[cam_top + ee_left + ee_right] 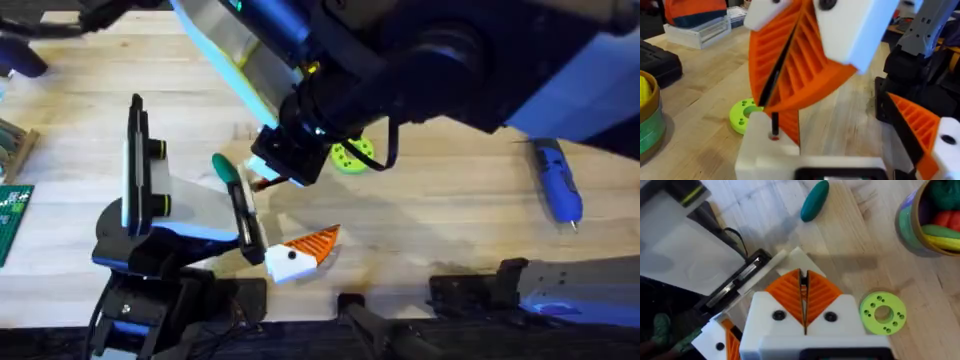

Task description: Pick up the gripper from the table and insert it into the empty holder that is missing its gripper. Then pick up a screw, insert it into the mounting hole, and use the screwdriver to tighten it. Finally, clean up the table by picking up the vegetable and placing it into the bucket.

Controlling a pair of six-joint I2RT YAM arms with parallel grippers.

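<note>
Right pincer [804, 297] hung closed under the camera, orange pads pressed on a thin dark shaft, perhaps a screw, over the white holder [771, 150]. Left pincer [920, 150]: jaws open. Nearby on the bench [450, 200] lay a green disc [882, 312], the bucket [930, 220] and, farther off, the screwdriver [557, 180].

Bright, soft shadows, blurred foreground
</note>
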